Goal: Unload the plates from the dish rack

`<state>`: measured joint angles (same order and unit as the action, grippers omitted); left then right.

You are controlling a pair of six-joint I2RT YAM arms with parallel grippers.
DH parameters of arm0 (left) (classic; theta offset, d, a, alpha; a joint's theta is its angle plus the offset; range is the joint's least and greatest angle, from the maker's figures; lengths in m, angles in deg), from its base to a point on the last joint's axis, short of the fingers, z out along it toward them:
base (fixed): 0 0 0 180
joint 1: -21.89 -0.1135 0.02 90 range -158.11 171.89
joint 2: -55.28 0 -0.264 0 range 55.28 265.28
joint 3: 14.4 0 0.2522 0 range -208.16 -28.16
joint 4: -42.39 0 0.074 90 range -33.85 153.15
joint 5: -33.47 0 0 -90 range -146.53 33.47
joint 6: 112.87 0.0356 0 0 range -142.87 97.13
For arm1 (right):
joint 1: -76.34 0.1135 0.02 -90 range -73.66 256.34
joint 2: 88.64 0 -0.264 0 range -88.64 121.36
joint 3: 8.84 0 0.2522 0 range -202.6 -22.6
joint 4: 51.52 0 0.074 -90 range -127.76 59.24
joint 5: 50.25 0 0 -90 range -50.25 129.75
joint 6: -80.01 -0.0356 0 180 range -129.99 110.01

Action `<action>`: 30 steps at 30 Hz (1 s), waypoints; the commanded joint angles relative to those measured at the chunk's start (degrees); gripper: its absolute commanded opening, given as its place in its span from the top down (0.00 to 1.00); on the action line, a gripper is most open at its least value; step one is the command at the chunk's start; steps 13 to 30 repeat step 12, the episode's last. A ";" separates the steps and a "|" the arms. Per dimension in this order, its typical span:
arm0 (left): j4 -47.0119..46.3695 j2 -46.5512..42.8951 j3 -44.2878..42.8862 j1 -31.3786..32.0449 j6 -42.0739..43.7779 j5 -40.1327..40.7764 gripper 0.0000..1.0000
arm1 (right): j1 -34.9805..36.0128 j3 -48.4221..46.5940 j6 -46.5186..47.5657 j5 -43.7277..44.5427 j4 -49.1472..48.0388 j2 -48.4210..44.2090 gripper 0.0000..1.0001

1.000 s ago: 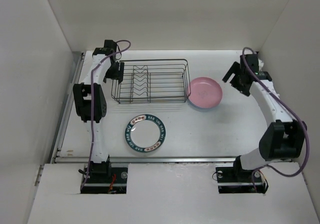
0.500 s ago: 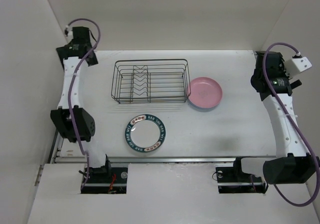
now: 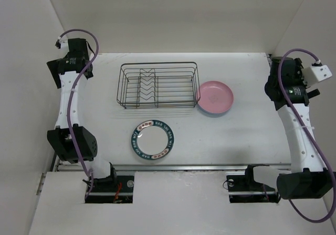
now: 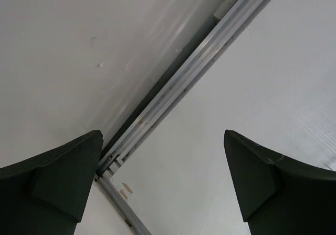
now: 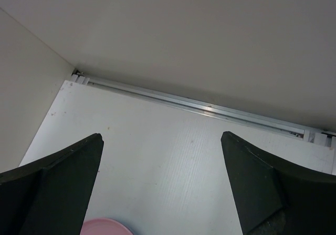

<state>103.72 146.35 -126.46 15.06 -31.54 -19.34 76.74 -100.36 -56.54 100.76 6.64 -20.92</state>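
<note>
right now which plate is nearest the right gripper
The plain pink plate, lying right of the dish rack. The teal-rimmed plate lies in front of the rack, farther from the right gripper.

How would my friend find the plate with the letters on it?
Look at the white table and find the dark wire dish rack near the back. Just in front of it, flat on the table, lies the lettered plate. It is white with a dark teal rim, while the pink plate to the rack's right is plain.
</note>
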 commanded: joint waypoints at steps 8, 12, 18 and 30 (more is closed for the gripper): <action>-0.64 -4.49 2.68 0.06 1.20 -0.89 0.00 | -0.05 1.12 -0.74 0.07 -1.86 -3.74 0.00; -1.25 -5.72 3.91 0.06 1.72 -0.89 0.00 | -0.05 1.64 -0.74 -0.46 -2.39 -4.27 0.00; -1.25 -5.72 3.91 0.06 1.72 -0.89 0.00 | -0.05 1.64 -0.74 -0.46 -2.39 -4.27 0.00; -1.25 -5.72 3.91 0.06 1.72 -0.89 0.00 | -0.05 1.64 -0.74 -0.46 -2.39 -4.27 0.00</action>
